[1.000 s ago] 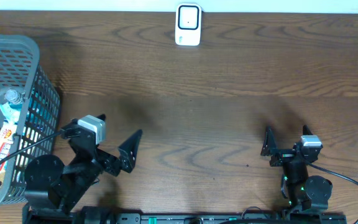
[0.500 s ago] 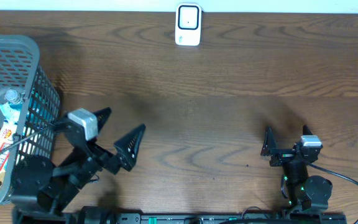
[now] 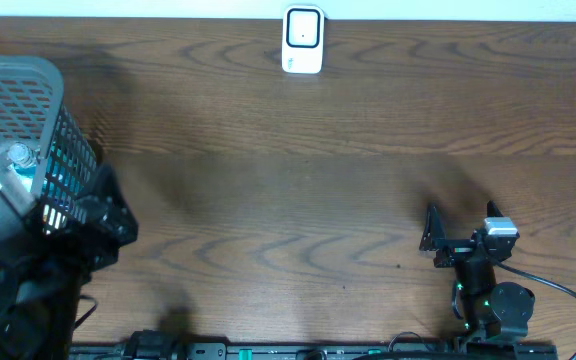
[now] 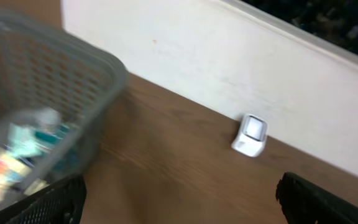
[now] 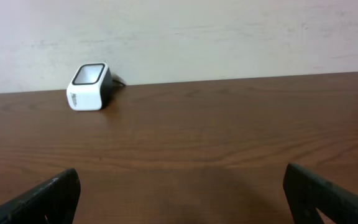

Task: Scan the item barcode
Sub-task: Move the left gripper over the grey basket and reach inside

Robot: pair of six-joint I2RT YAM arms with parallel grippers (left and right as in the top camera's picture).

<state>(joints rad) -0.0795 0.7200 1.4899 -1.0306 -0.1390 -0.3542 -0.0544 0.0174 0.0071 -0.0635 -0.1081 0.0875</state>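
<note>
The white barcode scanner (image 3: 302,40) stands at the table's far edge, also seen from the left wrist (image 4: 250,135) and the right wrist (image 5: 88,86). Items lie in the grey basket (image 3: 38,66) at the far left: a clear bottle (image 3: 18,156) and colourful packets (image 4: 5,171). My left gripper (image 4: 182,205) is open and empty, raised beside the basket (image 4: 86,50); from overhead the left arm (image 3: 28,260) is a big dark blur and a blurred finger shows. My right gripper (image 3: 460,228) rests open and empty at the near right (image 5: 185,199).
A white wall (image 5: 229,31) runs behind the table's far edge. Brown wooden tabletop (image 3: 308,180) stretches between the basket, the scanner and the right arm. A black cable (image 3: 568,295) loops from the right arm's base.
The left arm has swung left and risen toward the basket, now large and blurred at the frame's left. Its gripper has stayed open. The right arm has not moved.
</note>
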